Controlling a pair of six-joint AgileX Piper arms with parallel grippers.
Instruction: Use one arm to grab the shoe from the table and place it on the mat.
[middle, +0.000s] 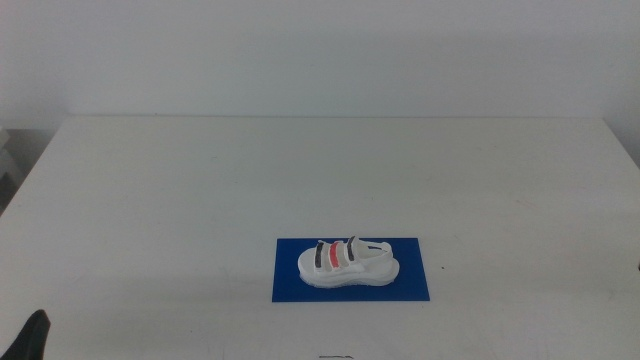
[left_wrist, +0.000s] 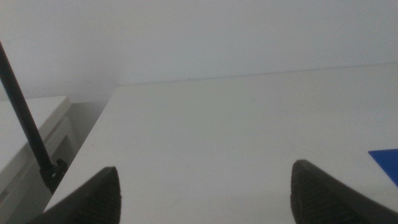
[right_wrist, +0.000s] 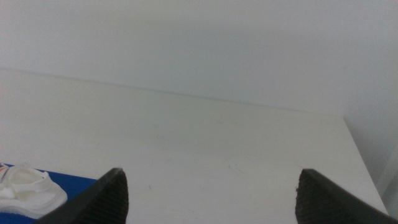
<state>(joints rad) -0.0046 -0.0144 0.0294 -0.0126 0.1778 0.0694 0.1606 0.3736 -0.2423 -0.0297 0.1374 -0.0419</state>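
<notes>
Left gripper (left_wrist: 202, 190) waits at the plain white table's (middle: 200, 190) front-left corner, jaws wide apart, empty. Small white strapped sandal (middle: 347, 265) sits upright on the flat deep-blue mat (middle: 410, 285) near the front edge. Right gripper (right_wrist: 211, 193) is out of the middle view; its wrist view shows jaws spread, empty, sandal beside.

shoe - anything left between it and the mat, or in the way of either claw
Nothing visible. The shoe already sits on the mat near the table's front edge. The left claw and right claw are both open, pulled back over bare tabletop, holding nothing.
</notes>
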